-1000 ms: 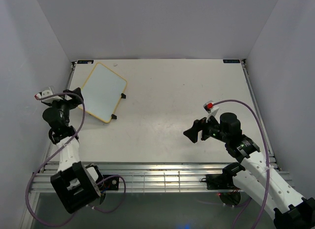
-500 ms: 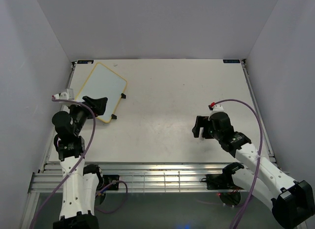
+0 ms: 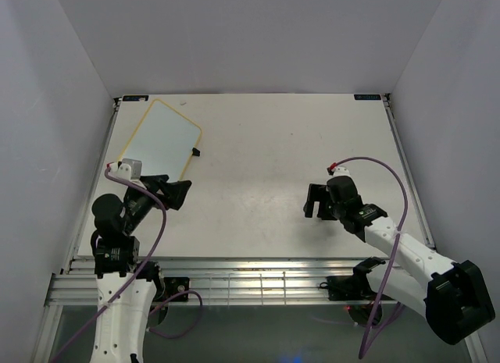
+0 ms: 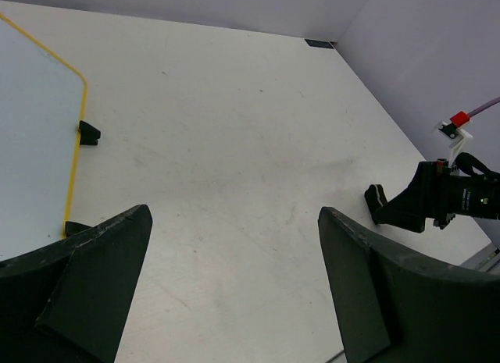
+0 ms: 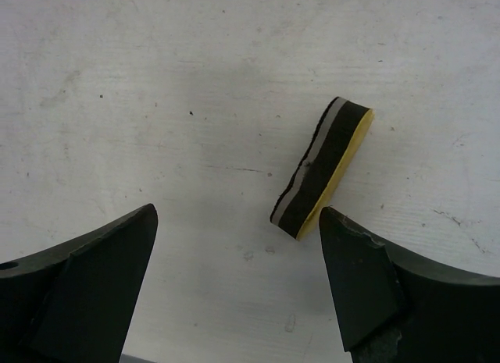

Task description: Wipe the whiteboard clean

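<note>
The whiteboard (image 3: 160, 140) lies flat in the far left corner of the counter (image 3: 273, 144). Its long axis runs mostly near to far, with the far end swung a little to the right. Its yellow-framed face looks plain white. A small black foot (image 3: 195, 152) juts from its right long edge. In the left wrist view the board's right edge and rounded corner (image 4: 47, 105) fill the left side.

Two small dark labels (image 3: 367, 97) sit at the far corners of the counter, too small to read. A red tag (image 3: 334, 166) marks the cable at the right wrist.

The left arm is held high, and the left fingers (image 3: 173, 191) reach forward just near of the board's near end. They are spread wide with nothing between them. The right arm stretches in from the near right, and the right fingers (image 3: 315, 201) point down at the counter, well apart from the board. They are released too. Below them a black-and-yellow eraser (image 5: 322, 168) lies slantwise, nearer the right-hand finger in that view and touching neither.
</note>
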Tool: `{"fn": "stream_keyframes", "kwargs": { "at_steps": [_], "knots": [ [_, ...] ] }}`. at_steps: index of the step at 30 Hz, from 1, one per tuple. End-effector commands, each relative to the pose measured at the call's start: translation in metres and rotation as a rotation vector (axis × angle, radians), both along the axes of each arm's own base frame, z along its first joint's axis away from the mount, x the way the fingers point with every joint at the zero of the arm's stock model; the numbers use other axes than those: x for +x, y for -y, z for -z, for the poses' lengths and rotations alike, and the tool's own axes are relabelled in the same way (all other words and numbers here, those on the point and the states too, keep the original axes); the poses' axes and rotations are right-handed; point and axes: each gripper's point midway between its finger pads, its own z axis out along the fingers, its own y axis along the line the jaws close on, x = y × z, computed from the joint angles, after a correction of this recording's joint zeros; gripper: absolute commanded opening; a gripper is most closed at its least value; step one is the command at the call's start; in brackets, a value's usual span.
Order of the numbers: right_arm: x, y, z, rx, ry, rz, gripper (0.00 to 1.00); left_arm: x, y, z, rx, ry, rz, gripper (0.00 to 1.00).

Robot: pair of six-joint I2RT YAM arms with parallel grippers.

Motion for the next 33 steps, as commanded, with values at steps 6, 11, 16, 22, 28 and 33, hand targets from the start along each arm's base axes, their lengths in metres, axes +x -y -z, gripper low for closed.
{"fn": "stream_keyframes", "kwargs": {
  "at_steps": [6,11,16,22,28,33],
  "knots": [
    [0.011,-0.038,-0.019,0.133,0.066,-0.145,0.88,-0.008,0.007,-0.001,0.016,0.033,0.049,0.98],
    [0.01,-0.034,-0.024,0.128,0.083,-0.135,0.87,-0.005,0.0,0.001,0.008,0.02,-0.005,0.98],
    [0.003,-0.022,-0.033,0.066,0.086,-0.142,0.87,0.004,-0.034,0.01,0.012,-0.058,-0.229,0.98],
    [-0.001,-0.003,-0.087,0.019,0.195,-0.129,0.89,-0.005,-0.063,-0.008,0.071,-0.034,-0.4,0.98],
    [-0.024,0.02,-0.139,0.006,0.263,-0.092,0.9,-0.022,-0.073,-0.046,0.142,-0.028,-0.457,0.98],
    [-0.035,0.047,-0.19,-0.017,0.35,-0.001,0.93,-0.037,-0.077,-0.044,0.181,-0.08,-0.467,0.98]
  ]
}}
